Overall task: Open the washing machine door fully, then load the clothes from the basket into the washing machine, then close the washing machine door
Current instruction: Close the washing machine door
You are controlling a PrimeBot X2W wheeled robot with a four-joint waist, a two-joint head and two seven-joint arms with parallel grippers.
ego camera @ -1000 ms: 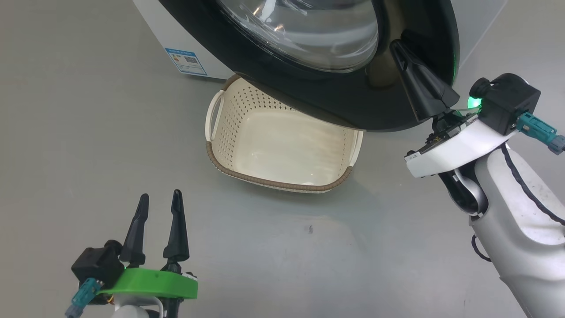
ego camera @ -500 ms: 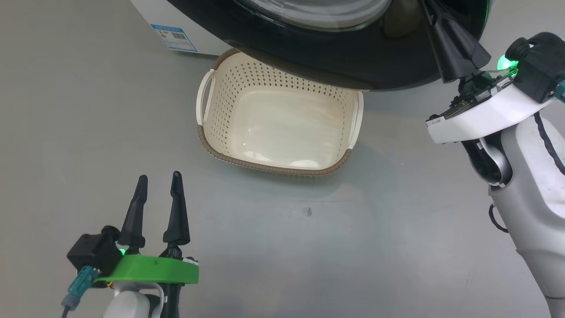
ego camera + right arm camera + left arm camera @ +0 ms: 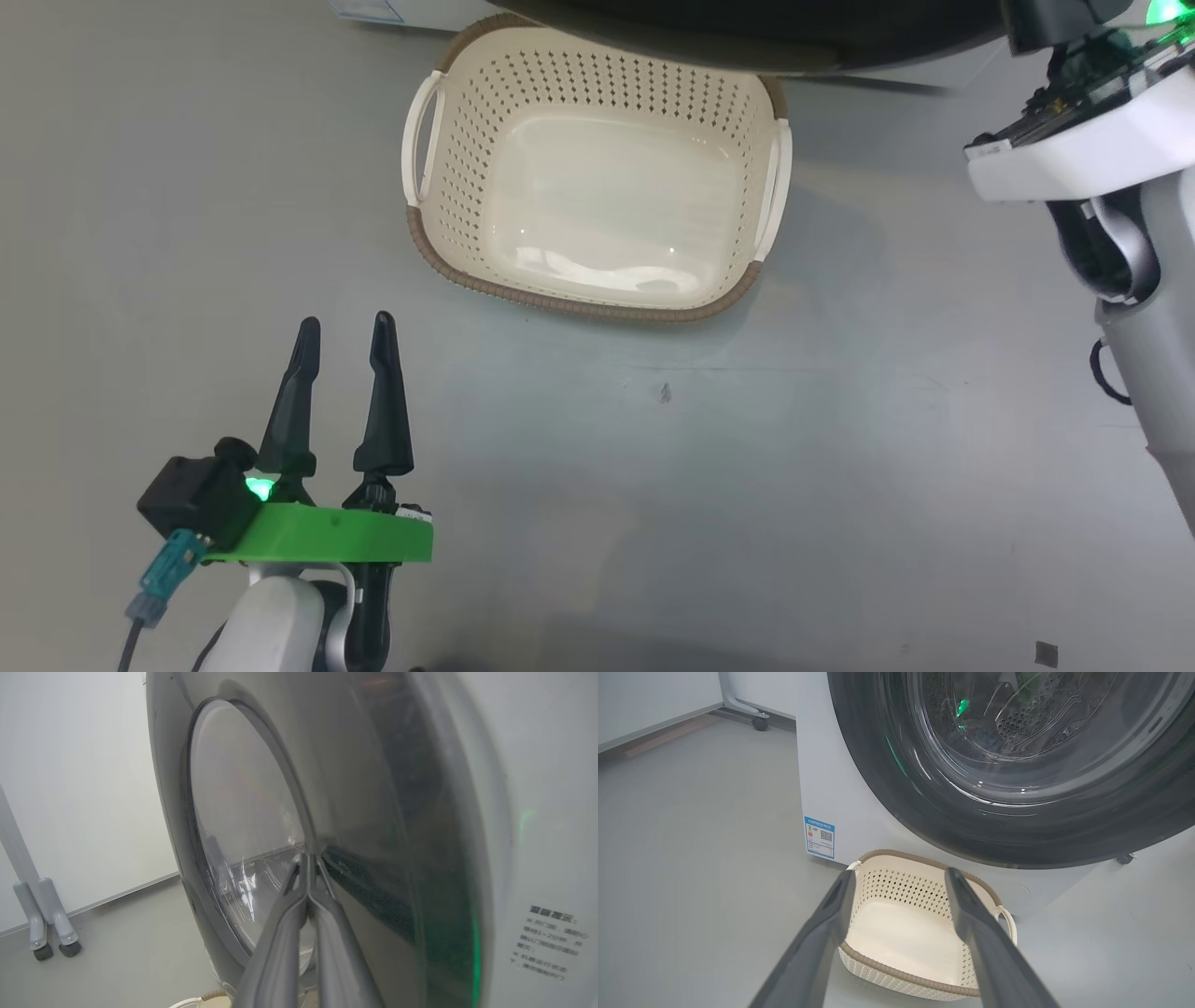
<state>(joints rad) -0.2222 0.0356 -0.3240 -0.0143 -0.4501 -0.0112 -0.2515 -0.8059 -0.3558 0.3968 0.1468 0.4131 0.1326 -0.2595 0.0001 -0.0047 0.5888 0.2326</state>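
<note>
My left claw (image 3: 345,327) hovers above the grey floor (image 3: 747,485). Its two dark fingers (image 3: 383,411) are spread wide, gripping nothing, and point toward the basket (image 3: 579,305). The basket sits on the floor just in front of the washing machine (image 3: 840,779), near the blue sticker (image 3: 819,837), with its bare cream bottom showing. My right claw (image 3: 308,858) is pinched fully together, its tips against the washing machine door (image 3: 1017,830) at the edge of the glass bowl. Through the glass I see the steel drum (image 3: 1017,723) and its holes. Whether the door is latched I cannot tell.
</note>
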